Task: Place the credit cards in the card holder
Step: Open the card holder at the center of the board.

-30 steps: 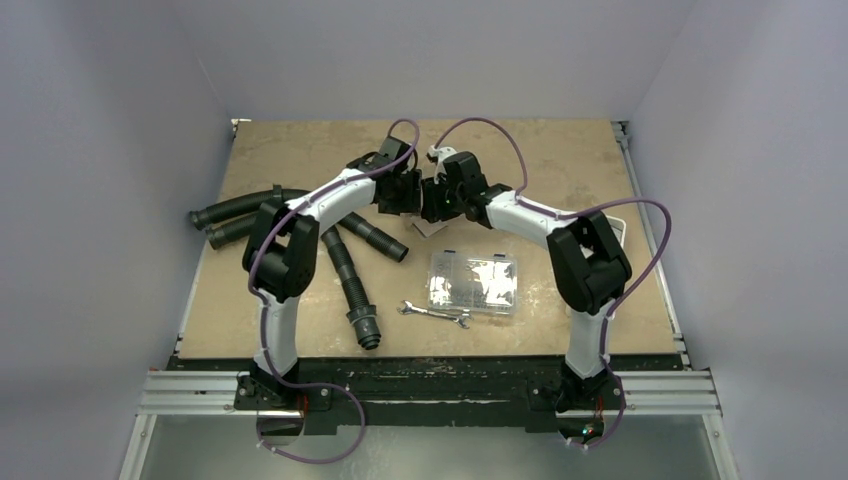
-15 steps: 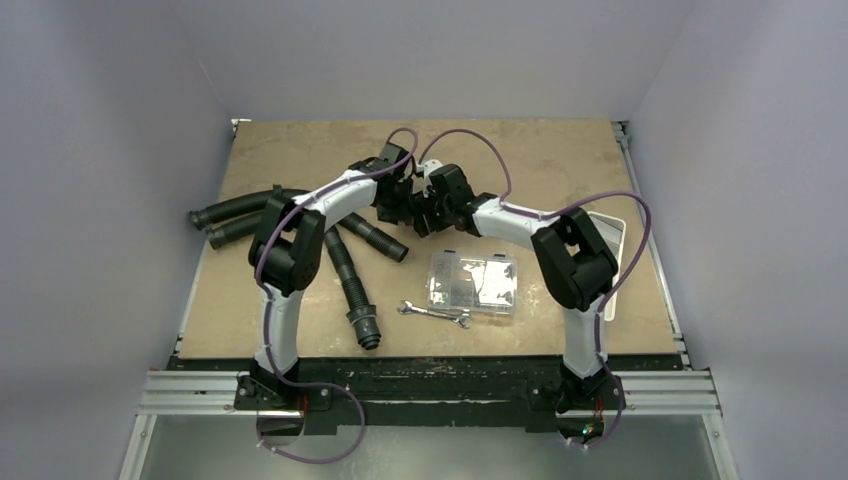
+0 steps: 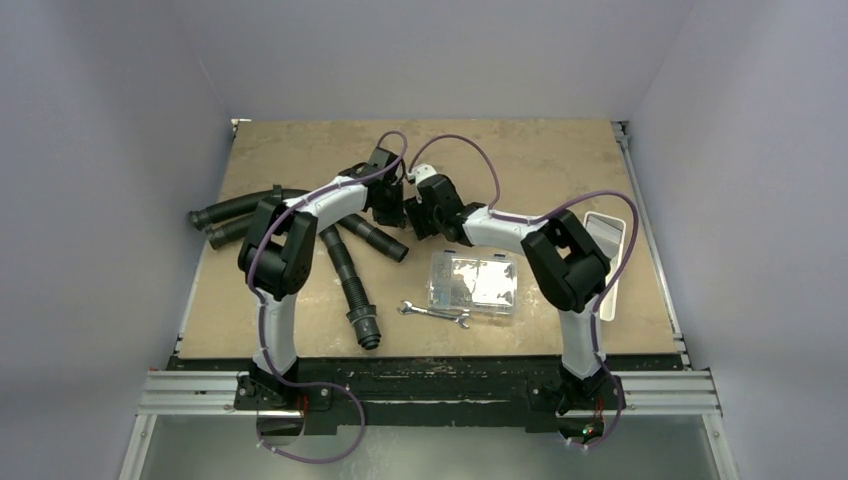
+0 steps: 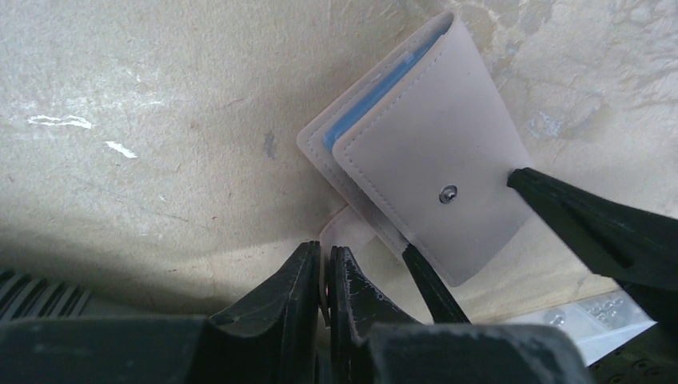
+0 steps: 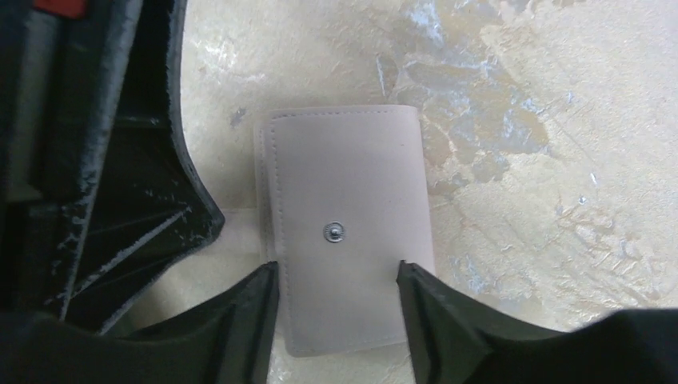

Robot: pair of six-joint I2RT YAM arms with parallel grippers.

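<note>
Left wrist view is showing the card holder [image 4: 436, 172] lying flat on the table [image 4: 160, 120], its pale cover with a small metal stud facing up. The light-blue edge of a credit card [image 4: 376, 100] is peeking out between the layers along one side. The left gripper [image 4: 325, 252] is pressing its fingers almost together, pinching the thin closure tab [image 4: 348, 228] that is sticking out from the holder's side. The right gripper [image 5: 336, 270] is hanging over one end of the holder with its fingers spread, one at each long edge; whether they are touching the cover is impossible to tell. From the top external camera both grippers are meeting near the middle of the table, hiding the holder. Black hoses [image 3: 350, 270] are lying to the left, and a clear plastic box [image 3: 473, 282], a wrench [image 3: 435, 314] and a white tray [image 3: 612, 245] are sitting nearer the right arm.
</note>
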